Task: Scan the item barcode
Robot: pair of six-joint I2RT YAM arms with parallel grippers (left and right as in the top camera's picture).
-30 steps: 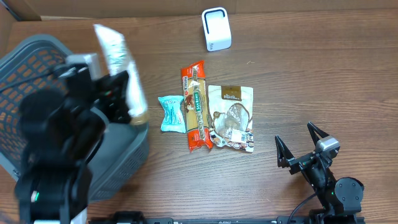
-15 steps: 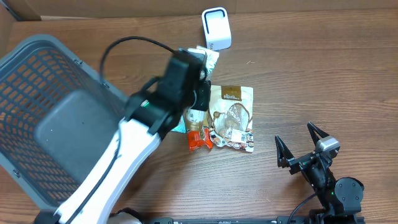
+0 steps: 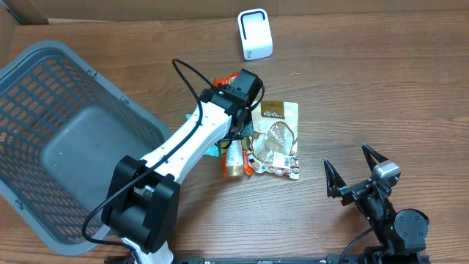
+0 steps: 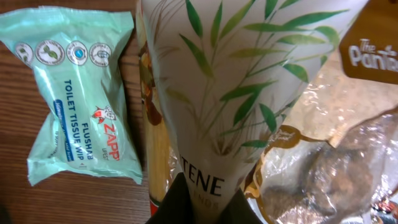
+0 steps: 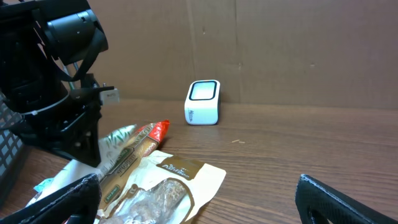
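Tube [image 3: 234, 155], white with green leaf print, lies on the bench [image 3: 366, 88] in the middle of the overhead frame. It rests lengthwise on top of the orange packet [image 3: 228, 79], and its gold end points to the lower edge. In the left wrist view we see the tube [image 4: 236, 81] filling the centre. The tissue pack [image 4: 78, 93] is just beside it on the left, and the snack bag [image 4: 336, 155] touches its right edge. The tube narrows toward the bottom of that frame, where it meets the dark fingers of the left claw [image 4: 198, 202]. Those fingers are still closed on it. The left arm stretches from the lower left of the overhead frame up to the pile and hides most of what lies below its wrist. The scanner [image 3: 255, 34], a small white box, stands upright near the top centre, well apart from the tube, and the right wrist view shows it in front of a cardboard wall. The basket [image 3: 29, 81], grey mesh, takes up the left side of the overhead frame, tilted. The right claw [image 3: 346, 157] sits at the lower right with its fingers spread wide and nothing between them, well apart from the pile.
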